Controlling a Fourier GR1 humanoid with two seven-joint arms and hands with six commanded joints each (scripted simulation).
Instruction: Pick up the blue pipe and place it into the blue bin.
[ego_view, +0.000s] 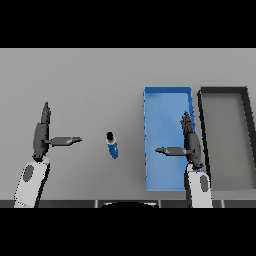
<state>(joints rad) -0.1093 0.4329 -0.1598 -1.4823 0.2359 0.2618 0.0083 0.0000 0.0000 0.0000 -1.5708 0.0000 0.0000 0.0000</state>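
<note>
Head view, table: a grey table (90, 80) fills the scene and carries everything below.
Dark bin: a dark-rimmed grey bin (245, 140) stands at the far right, just beside the blue one, their long sides parallel.
Blue bin: a blue bin (160, 115), long and rectangular, lies right of centre with nothing resting inside it.
Right hand: the right hand (189, 145) hangs over the blue bin near its right wall, fingers straight and pointing away from the robot, thumb stuck out to the left, holding nothing.
Left hand: the left hand (42, 136) shows at the left over bare table, fingers straight, thumb pointing right toward the pipe, holding nothing.
Blue pipe: the blue pipe (113, 148), short with a dark end at its far tip, lies on the table between the two hands, left of the blue bin and apart from it, touched by neither hand.
</note>
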